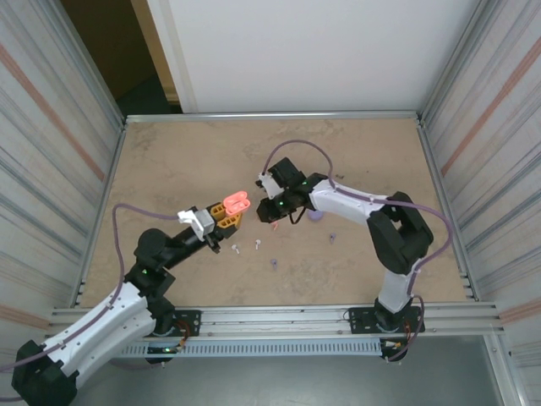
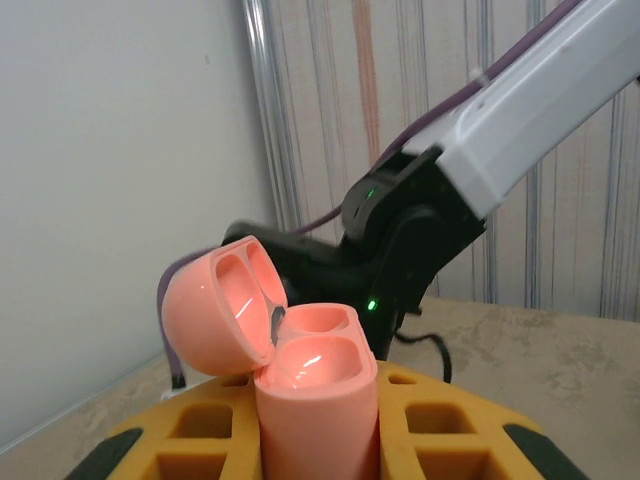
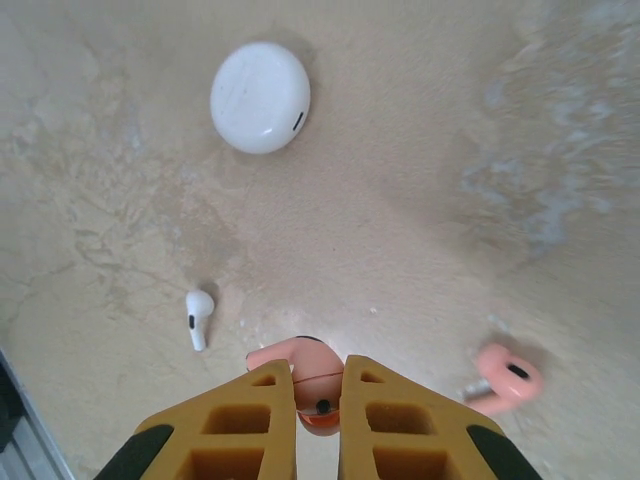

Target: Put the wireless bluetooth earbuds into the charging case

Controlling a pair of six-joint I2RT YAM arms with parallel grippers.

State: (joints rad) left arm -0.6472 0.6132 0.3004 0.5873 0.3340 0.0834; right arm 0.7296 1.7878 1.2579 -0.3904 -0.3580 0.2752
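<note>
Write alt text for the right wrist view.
The right gripper pinches a coral-pink earbud between its yellow fingers, tan table beyond. On the table lie a second coral-pink earbud at right, a white earbud at left and a round white case farther off.

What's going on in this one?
The left gripper holds a pink case, lid open, wells empty. The right gripper pinches a pink earbud above the table. A second pink earbud, a white earbud and a closed white case lie below it.
</note>
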